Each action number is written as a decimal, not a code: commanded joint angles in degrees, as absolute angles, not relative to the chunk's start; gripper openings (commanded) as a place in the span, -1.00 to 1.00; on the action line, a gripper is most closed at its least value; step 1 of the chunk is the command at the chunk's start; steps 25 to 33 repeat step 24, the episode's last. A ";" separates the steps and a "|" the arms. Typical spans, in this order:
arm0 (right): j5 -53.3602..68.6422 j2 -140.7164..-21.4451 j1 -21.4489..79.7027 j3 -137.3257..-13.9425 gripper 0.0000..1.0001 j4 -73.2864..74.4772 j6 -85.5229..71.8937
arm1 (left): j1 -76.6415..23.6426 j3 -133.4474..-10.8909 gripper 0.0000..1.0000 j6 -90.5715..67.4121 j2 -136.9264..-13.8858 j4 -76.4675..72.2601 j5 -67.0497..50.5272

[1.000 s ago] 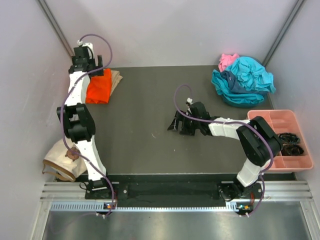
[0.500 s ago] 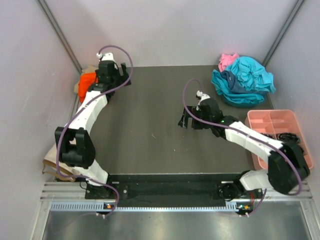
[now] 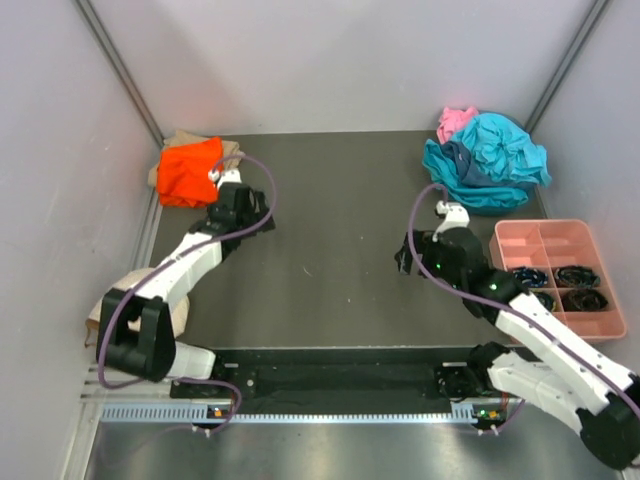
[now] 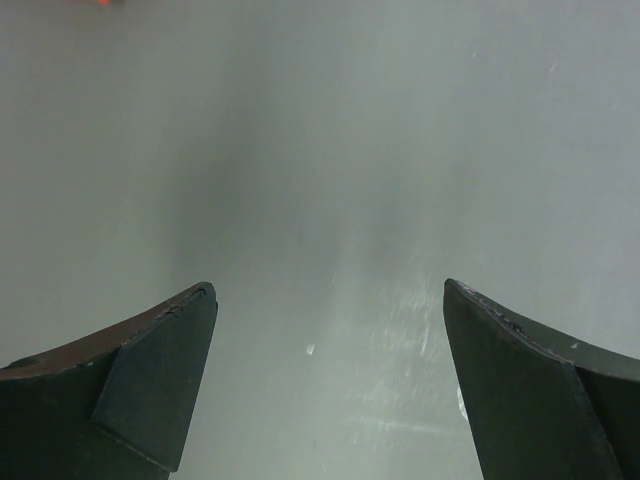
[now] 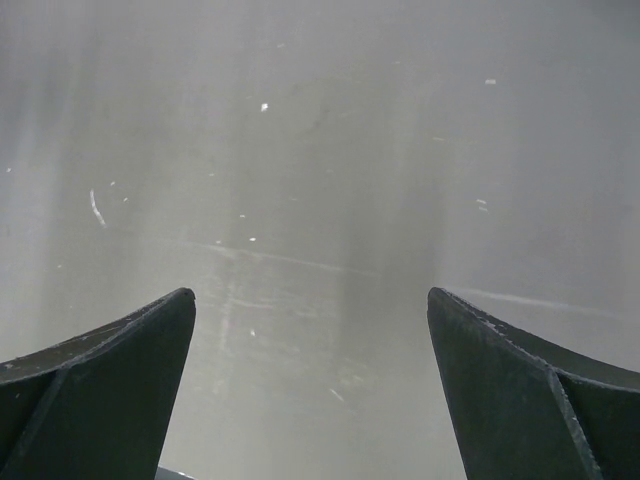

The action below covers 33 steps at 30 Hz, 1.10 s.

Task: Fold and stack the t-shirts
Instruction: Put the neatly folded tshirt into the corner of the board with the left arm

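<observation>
I am holding both pairs of jaws wide with nothing between them: my left gripper point(image 4: 330, 290) and my right gripper point(image 5: 310, 295) are hovering over bare table point(image 3: 330, 250). Further out, the orange t-shirt point(image 3: 188, 172) is lying, looking folded, on the tan t-shirt point(image 3: 232, 149) at the far left corner, so I am judging 2 stacked. The teal t-shirts point(image 3: 495, 150) and the pink t-shirt point(image 3: 455, 120) are sitting crumpled at the far right — waiting to be folded

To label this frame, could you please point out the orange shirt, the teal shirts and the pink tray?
orange shirt point(image 3: 188, 172), top view, middle of the cloth.
teal shirts point(image 3: 500, 142), top view, top of the crumpled heap.
pink tray point(image 3: 570, 243), top view, bare far compartment.
</observation>
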State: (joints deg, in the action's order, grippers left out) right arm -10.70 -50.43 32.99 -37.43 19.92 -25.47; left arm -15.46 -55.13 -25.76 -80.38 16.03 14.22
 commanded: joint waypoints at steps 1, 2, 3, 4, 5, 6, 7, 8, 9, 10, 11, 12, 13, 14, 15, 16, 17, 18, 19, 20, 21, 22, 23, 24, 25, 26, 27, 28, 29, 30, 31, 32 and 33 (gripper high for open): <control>-17.57 -41.95 33.49 -35.42 0.97 23.11 -25.66 | -16.34 -48.62 0.98 -29.26 -72.79 9.50 13.71; -18.27 -40.36 33.49 -34.64 0.98 23.81 -26.19 | -16.52 -46.08 0.98 -29.62 -71.82 8.80 13.10; -18.89 -38.86 33.57 -34.19 0.98 24.69 -26.28 | -16.70 -44.84 0.98 -29.53 -69.89 7.74 13.10; -19.07 -37.46 33.49 -33.67 0.98 24.96 -26.19 | -16.87 -43.87 0.98 -29.71 -68.92 7.47 13.27; -19.33 -34.92 33.49 -33.05 0.98 25.40 -26.19 | -16.87 -42.12 0.98 -29.71 -68.12 7.30 13.88; -19.94 -33.94 33.49 -32.79 0.98 26.10 -26.10 | -16.87 -41.32 0.98 -29.71 -66.55 6.69 14.06; -20.39 -33.06 33.49 -32.52 0.97 26.63 -26.19 | -16.87 -40.61 0.98 -29.36 -65.84 6.51 14.15; -20.83 -32.00 33.49 -32.52 0.97 27.15 -26.28 | -16.87 -39.65 0.98 -29.27 -65.22 6.42 14.41; -21.53 -31.64 33.49 -32.52 0.97 27.94 -26.28 | -16.87 -39.12 0.98 -29.09 -64.17 5.98 14.68; -21.88 -31.47 33.57 -32.52 0.98 28.38 -26.45 | -16.96 -38.68 0.98 -28.92 -63.73 5.72 14.68; -22.23 -31.38 33.49 -32.43 0.98 28.74 -26.54 | -16.96 -37.54 0.98 -28.83 -63.20 5.28 14.68; -22.85 -31.20 33.57 -32.43 0.98 29.18 -26.54 | -16.96 -36.92 0.98 -28.83 -62.24 4.93 14.85; -22.85 -31.11 33.57 -32.08 0.97 29.35 -26.54 | -16.96 -36.31 0.98 -28.65 -61.70 3.79 14.94; -23.03 -31.03 33.57 -31.99 0.98 29.44 -26.54 | -16.96 -35.08 0.98 -28.57 -61.26 3.26 14.94; -23.38 -30.76 33.66 -31.82 0.98 29.44 -26.72 | -16.96 -34.72 0.98 -28.39 -60.74 2.90 14.85; -23.29 -30.67 33.66 -31.73 0.97 29.36 -26.89 | -16.96 -34.54 0.98 -28.39 -60.65 2.64 15.29; -23.47 -30.59 33.58 -31.55 0.98 29.44 -26.89 | -16.96 -34.28 0.98 -28.39 -60.56 2.55 15.47; -23.47 -30.59 33.66 -31.55 0.98 29.44 -26.89 | -16.96 -34.19 0.98 -28.30 -60.56 2.55 15.64; -23.55 -30.59 33.66 -31.55 0.98 29.44 -26.98 | -16.96 -34.19 0.98 -28.21 -60.56 2.37 15.64; -23.55 -30.59 33.58 -31.55 0.98 29.70 -26.98 | -16.96 -34.10 0.98 -28.21 -60.64 2.29 15.64; -23.64 -30.59 33.66 -31.55 0.97 29.71 -27.16 | -16.96 -34.10 0.98 -28.21 -60.64 2.20 15.82; -23.73 -30.59 33.58 -31.64 0.97 29.79 -27.16 | -16.96 -34.19 0.98 -28.39 -60.73 2.11 15.91; -23.73 -30.50 33.57 -31.64 0.97 29.88 -27.25 | -16.96 -33.84 0.98 -28.21 -60.56 1.07 15.73; -23.73 -30.50 33.66 -31.73 0.97 29.80 -27.16 | -16.96 -33.75 0.98 -28.30 -60.21 0.71 16.08; -23.73 -30.50 33.66 -31.73 0.97 29.80 -27.16 | -16.96 -33.75 0.98 -28.30 -60.21 0.71 16.08; -23.73 -30.50 33.66 -31.73 0.97 29.80 -27.16 | -16.96 -33.75 0.98 -28.30 -60.21 0.71 16.08; -23.73 -30.50 33.66 -31.73 0.97 29.80 -27.16 | -16.96 -33.75 0.98 -28.30 -60.21 0.71 16.08; -23.73 -30.50 33.66 -31.73 0.97 29.80 -27.16 | -16.96 -33.75 0.98 -28.30 -60.21 0.71 16.08; -23.73 -30.50 33.66 -31.73 0.97 29.80 -27.16 | -16.96 -33.75 0.98 -28.30 -60.21 0.71 16.08; -23.73 -30.50 33.66 -31.73 0.97 29.80 -27.16 | -16.96 -33.75 0.98 -28.30 -60.21 0.71 16.08; -23.73 -30.50 33.66 -31.73 0.97 29.80 -27.16 | -16.96 -33.75 0.98 -28.30 -60.21 0.71 16.08; -23.73 -30.50 33.66 -31.73 0.97 29.80 -27.16 | -16.96 -33.75 0.98 -28.30 -60.21 0.71 16.08; -23.73 -30.50 33.66 -31.73 0.97 29.80 -27.16 | -16.96 -33.75 0.98 -28.30 -60.21 0.71 16.08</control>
